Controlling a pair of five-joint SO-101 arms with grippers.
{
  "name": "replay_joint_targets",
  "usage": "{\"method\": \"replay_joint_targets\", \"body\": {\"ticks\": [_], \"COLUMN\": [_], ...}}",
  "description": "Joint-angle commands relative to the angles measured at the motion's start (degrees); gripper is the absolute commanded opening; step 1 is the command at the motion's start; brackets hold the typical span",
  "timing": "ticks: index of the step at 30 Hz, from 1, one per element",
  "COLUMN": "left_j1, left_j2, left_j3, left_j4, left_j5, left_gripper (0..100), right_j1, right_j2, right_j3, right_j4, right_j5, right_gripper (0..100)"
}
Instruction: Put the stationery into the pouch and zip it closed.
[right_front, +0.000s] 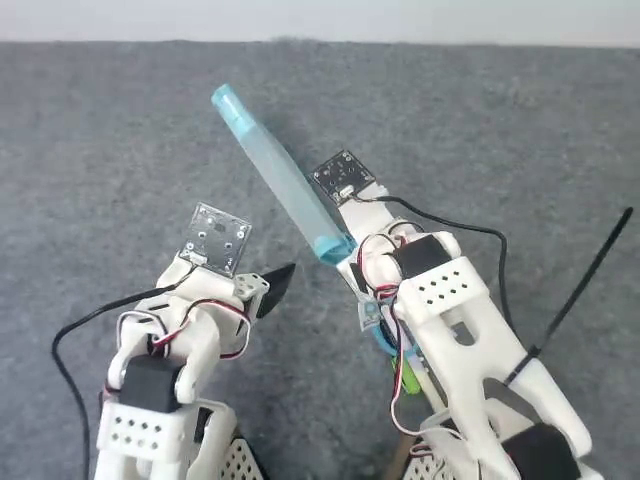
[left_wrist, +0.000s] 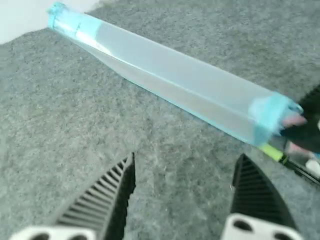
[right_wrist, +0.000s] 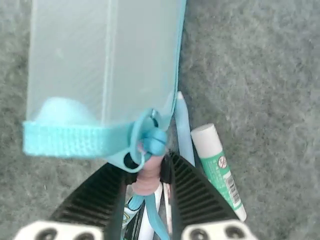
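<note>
A long translucent light-blue pouch slants up off the grey table, its near end raised. My right gripper is shut on the pink tab of the zipper pull at the pouch's near end, beside a teal strap. Under that gripper lie a white-and-green glue stick and a light-blue pen. My left gripper hangs open over bare felt, just short of the pouch, touching nothing. In the high view it sits left of the right gripper.
Grey felt covers the whole table. More stationery, blue and neon green, lies under the right arm. A black cable runs at the right. The table's far edge is at the top of the high view.
</note>
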Motion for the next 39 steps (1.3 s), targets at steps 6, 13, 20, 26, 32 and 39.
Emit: {"method": "replay_joint_targets", "body": {"ticks": [6,13,20,26,32,39], "left_j1": [2.11,5.71,5.45,5.71,5.89,12.57], "left_j2": [-1.23,-1.23,-1.14,-0.79,-0.79,-0.79], "left_j3": [-4.18,-4.0,-0.31,3.74,3.82,4.79], "left_j4": [1.49,1.32,-2.37,-7.38,-7.38,-7.38], "left_j5": [-0.53,-0.44,-0.44,2.2,3.08,3.08], "left_gripper": [30,30,30,30,30,30], "right_j1": [-2.95,-3.47,-3.3,-1.45,-1.45,-1.45], "right_j2": [-0.66,-0.31,-0.92,-4.18,-10.86,-14.2], "right_j3": [-0.7,-0.62,0.09,-4.31,-6.59,-6.59], "right_j4": [-2.68,-3.56,-3.21,2.59,7.69,9.1], "right_j5": [-0.97,-1.05,-0.97,0.62,1.49,1.76], "right_gripper": [0.6,0.6,0.6,0.6,0.6,0.6]}}
